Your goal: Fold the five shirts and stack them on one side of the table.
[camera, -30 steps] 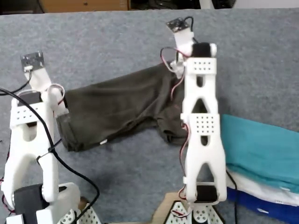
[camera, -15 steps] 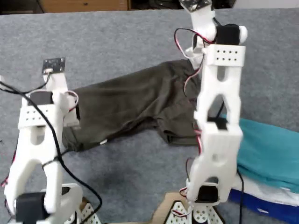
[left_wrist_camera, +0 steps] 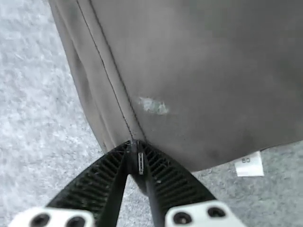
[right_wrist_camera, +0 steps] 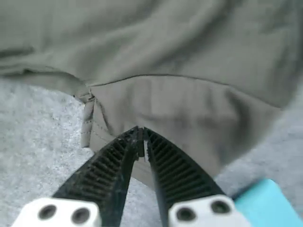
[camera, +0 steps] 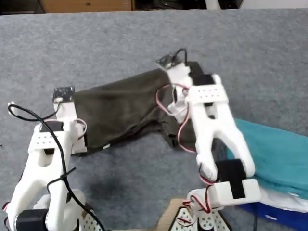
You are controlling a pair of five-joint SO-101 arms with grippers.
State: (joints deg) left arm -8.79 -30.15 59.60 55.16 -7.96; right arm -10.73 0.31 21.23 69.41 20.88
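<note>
Over on the left, the left arm [camera: 48, 159] is bent down at the near-left end of the dark olive shirt [camera: 125, 108]. Its jaws are pressed together right at the tips on the stitched edge there, with a small white label [left_wrist_camera: 248, 163] poking out just beside them. The shirt lies stretched across the middle of the grey bench [camera: 96, 38], rumpled along its near side and so far folded in half lengthwise.

At its right end the right arm [camera: 211, 120] leans in, and its jaws are shut but empty above the cloth, close to a hemmed edge. Just right of that arm sits the pile: a teal shirt [camera: 274, 154] on top, with a white one [camera: 284, 198] and a blue one [camera: 279, 214] showing beneath it.

What worries me is how little cloth the left pair of jaws has. That grip is at the very tips on an edge, so I'd guess a quick lift or an uneven pull could let that end slip free. The pinch may also have caught just one layer, which would leave the fold crooked. The right arm is close enough to the pile that a wide swing could drag the teal shirt askew.
</note>
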